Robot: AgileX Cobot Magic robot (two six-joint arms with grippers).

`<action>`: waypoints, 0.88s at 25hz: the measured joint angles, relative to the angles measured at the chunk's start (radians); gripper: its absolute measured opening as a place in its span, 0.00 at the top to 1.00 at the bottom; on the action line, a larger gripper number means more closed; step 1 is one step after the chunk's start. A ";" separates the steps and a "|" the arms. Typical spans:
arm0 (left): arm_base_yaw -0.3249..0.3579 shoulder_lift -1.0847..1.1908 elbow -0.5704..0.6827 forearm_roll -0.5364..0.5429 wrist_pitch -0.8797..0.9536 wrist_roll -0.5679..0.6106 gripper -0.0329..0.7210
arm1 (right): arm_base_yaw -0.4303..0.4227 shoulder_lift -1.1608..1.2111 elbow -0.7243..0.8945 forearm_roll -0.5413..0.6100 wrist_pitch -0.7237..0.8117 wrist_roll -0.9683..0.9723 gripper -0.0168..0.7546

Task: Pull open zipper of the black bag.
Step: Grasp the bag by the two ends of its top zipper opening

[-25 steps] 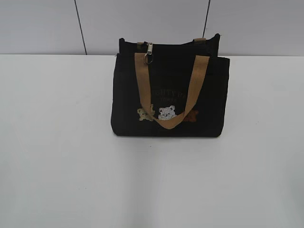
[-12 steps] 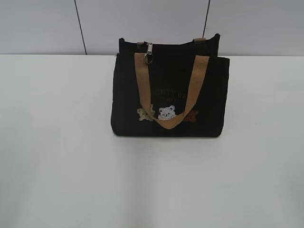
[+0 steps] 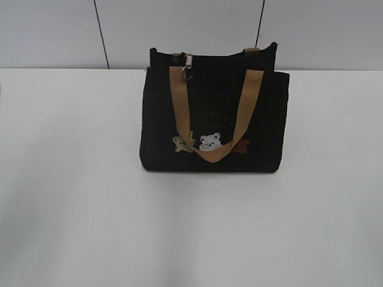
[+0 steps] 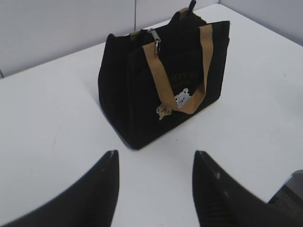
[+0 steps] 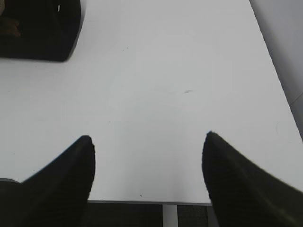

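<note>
Two sets of fingers spread and empty, both well short of the bag.

Left gripper (image 4: pixel 155 189) hangs with its fingers (image 4: pixel 102 189) apart over bare worktop (image 4: pixel 47 132), looking across at the black bag (image 4: pixel 137 99); right gripper (image 5: pixel 147 182) is spread wider, near the worktop's front edge, with only a corner of the bag at the top left of its view. Out beyond them the bag stands upright toward the back of the worktop, a tan handle (image 3: pixel 245 107) draped down its front. The zipper (image 3: pixel 215 55) runs along the top edge, its silver pull tab (image 3: pixel 188 64) hanging at the left end, right beside the strap. To my eye the trouble is that closeness: fingers could pinch webbing instead of the tab. Unbraced, the light bag may slide or tip when pulled.
</note>
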 joint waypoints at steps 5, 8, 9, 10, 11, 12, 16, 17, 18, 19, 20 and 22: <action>0.000 0.252 0.001 -0.199 0.000 0.344 0.36 | 0.000 0.000 0.000 0.000 0.000 0.000 0.28; 0.000 0.386 0.001 -0.300 -0.010 0.497 0.31 | 0.000 0.000 0.000 0.000 0.000 0.000 0.28; 0.000 0.432 0.001 -0.339 -0.003 0.547 0.30 | 0.000 0.000 0.000 0.000 0.000 0.000 0.28; 0.000 0.470 0.001 -0.380 0.004 0.598 0.29 | 0.000 0.000 0.000 0.000 0.000 0.000 0.28; 0.000 0.514 0.001 -0.416 0.012 0.641 0.29 | 0.000 0.000 0.000 0.000 0.000 0.000 0.28; 0.000 0.557 0.001 -0.461 0.021 0.692 0.29 | 0.000 0.000 0.000 0.000 0.000 0.000 0.28; 0.000 0.724 -0.011 -0.604 0.056 0.851 0.29 | 0.000 0.000 0.000 0.000 0.000 0.000 0.28; -0.002 0.760 -0.022 -0.625 0.065 0.871 0.29 | 0.000 0.000 0.000 0.000 0.000 0.000 0.28; -0.005 0.801 -0.033 -0.635 0.075 0.891 0.29 | 0.000 0.000 0.000 0.000 0.000 0.000 0.28; -0.009 0.840 -0.047 -0.642 0.081 0.904 0.29 | 0.000 0.000 0.000 0.000 0.000 0.000 0.28; -0.017 0.877 -0.064 -0.646 0.083 0.915 0.29 | 0.000 0.000 0.000 0.000 0.000 0.000 0.28; -0.034 0.941 -0.100 -0.655 0.084 0.939 0.29 | 0.000 0.000 0.000 0.000 0.000 0.000 0.28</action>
